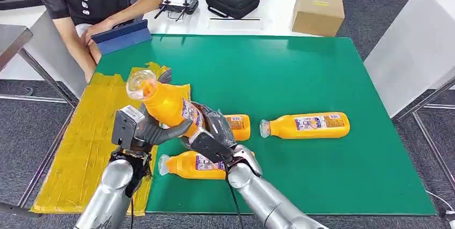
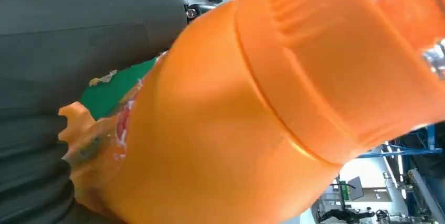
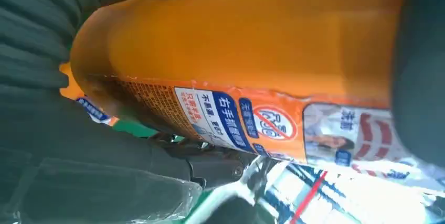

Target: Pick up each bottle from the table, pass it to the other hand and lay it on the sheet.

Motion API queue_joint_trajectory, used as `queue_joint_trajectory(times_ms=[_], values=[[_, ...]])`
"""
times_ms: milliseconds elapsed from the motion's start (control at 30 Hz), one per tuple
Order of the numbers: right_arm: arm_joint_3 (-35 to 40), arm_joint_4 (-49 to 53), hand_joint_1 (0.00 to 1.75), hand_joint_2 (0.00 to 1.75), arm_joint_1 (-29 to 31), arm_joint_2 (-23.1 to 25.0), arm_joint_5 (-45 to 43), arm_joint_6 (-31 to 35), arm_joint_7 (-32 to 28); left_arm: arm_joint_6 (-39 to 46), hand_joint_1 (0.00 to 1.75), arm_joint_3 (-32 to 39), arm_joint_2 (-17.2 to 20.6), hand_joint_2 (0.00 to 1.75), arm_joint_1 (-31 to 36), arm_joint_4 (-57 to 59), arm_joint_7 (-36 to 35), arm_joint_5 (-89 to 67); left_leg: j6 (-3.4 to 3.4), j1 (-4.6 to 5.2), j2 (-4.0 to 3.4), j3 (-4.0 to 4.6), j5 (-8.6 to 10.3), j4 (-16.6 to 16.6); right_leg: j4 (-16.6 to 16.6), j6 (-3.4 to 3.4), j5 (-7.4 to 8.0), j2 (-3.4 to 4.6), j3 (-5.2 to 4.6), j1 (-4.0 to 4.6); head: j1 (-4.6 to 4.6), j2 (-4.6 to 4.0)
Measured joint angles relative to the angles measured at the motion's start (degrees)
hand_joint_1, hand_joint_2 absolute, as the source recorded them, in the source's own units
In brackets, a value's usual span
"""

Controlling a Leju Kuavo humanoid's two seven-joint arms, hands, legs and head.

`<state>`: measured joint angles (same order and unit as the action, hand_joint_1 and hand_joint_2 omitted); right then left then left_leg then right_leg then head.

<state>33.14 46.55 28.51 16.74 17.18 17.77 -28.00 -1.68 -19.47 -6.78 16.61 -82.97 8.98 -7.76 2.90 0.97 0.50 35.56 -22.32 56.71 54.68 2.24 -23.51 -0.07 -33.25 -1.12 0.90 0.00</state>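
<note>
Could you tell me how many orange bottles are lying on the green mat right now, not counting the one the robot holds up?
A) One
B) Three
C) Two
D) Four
B. Three lie on the green mat: the right bottle, the middle bottle partly behind the right hand, and the near bottle; the held bottle is raised between the right hand and the left hand.

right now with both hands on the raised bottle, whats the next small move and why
Probably ease the right hand off: the left hand already grips the raised bottle, and the yellow sheet lies on the left arm's side.
</note>
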Motion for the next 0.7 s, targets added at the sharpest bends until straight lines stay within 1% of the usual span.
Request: queue_joint_trajectory(times_ms=[300,467,600,633,667,700], values=[[3.30,-2.12,1.75,1.75,1.53,-0.04,4.15,5.79,1.27,0.00,0.00,0.33,0.48,1.75,0.59,1.18,0.04,-0.15,0.00,0.00,0.00,0.00,0.00,0.01,0.00,0.00,0.00,0.00,-0.04,0.01,0.00,0.00],[3.63,-2.97,1.75,1.75,1.93,-0.04,4.41,6.07,1.31,0.02,0.00,0.35,0.66,1.75,0.65,1.66,0.04,-0.15,0.00,-0.01,0.00,0.00,0.00,0.00,0.00,0.00,0.00,0.00,-0.05,0.01,0.00,0.00],[4.15,-3.58,1.75,1.75,2.08,-0.04,5.25,7.87,1.38,0.02,0.00,0.39,0.66,1.75,0.65,2.16,0.11,-0.24,0.00,-0.01,0.00,0.00,0.00,0.00,0.00,0.00,0.00,-0.01,-0.05,0.01,0.00,0.00],[4.17,-3.72,1.75,1.75,2.09,-0.04,5.49,8.20,1.40,0.02,0.09,0.39,0.66,1.75,0.64,2.30,0.13,-0.26,0.00,-0.01,0.00,0.01,0.00,0.00,0.00,0.00,0.00,0.00,-0.05,0.01,0.00,0.00],[4.19,-3.89,1.75,1.75,2.12,-0.04,5.62,8.26,1.40,-0.04,1.45,0.39,0.66,1.75,0.66,2.56,0.24,-0.24,0.00,-0.01,0.00,0.01,0.00,0.00,0.00,0.00,0.00,0.00,-0.05,0.00,0.00,0.00],[4.24,-4.07,1.75,1.75,2.12,-0.04,5.62,8.28,1.40,-0.26,1.75,0.41,0.66,1.75,0.66,2.78,0.46,0.07,0.00,0.00,0.00,0.01,0.00,0.00,0.00,0.00,0.00,0.00,-0.05,0.00,0.00,0.00]])
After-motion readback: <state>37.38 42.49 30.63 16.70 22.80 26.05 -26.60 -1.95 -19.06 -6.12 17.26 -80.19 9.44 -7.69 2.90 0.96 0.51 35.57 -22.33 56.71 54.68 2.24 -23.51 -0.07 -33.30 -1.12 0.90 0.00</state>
